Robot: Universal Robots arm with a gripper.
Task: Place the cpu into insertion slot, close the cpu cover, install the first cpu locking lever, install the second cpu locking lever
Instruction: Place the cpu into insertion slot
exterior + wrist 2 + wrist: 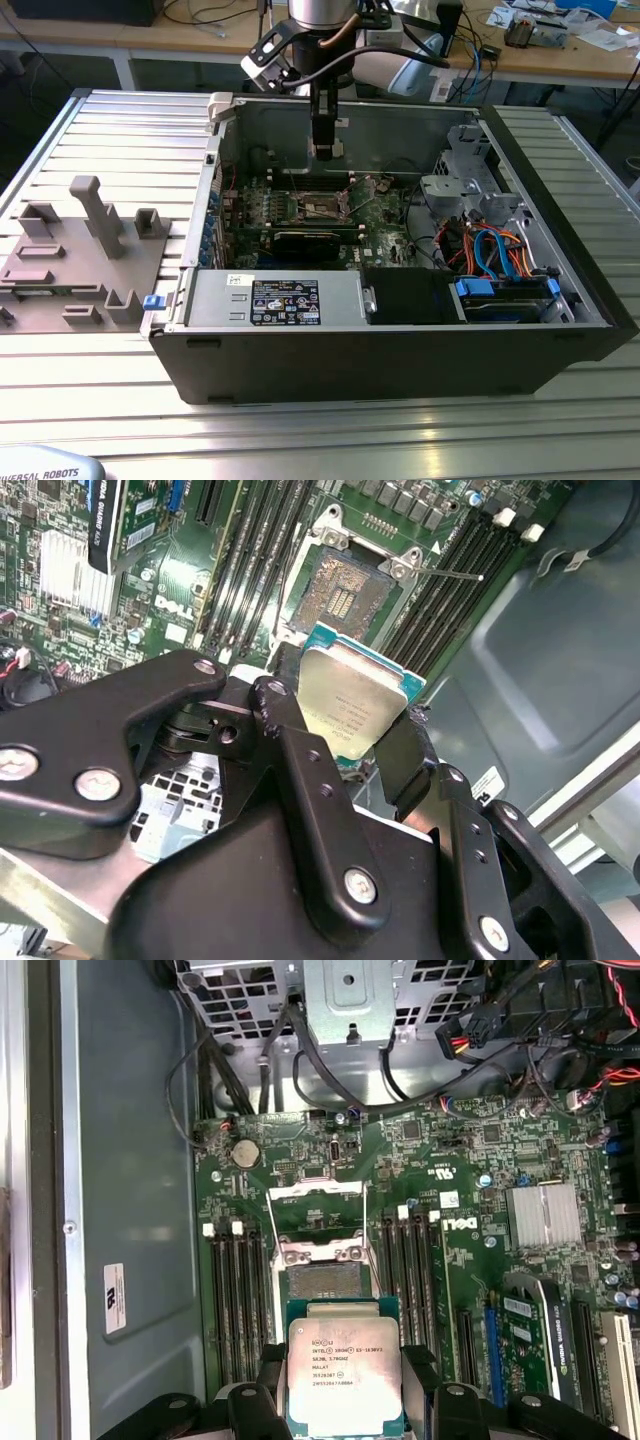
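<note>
My black gripper [325,150] is clamped on the flat, square, silver-topped cpu [345,1375] inside the open black metal computer case [400,350]. The green motherboard [420,1160] has its insertion slot [320,1282] lying bare. The thin silvery cpu cover [315,1212] is swung open.

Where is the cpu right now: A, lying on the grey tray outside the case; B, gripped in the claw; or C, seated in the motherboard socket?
B: in the first wrist view the cpu sits clamped in the claw, and the socket beyond it is empty.
</note>
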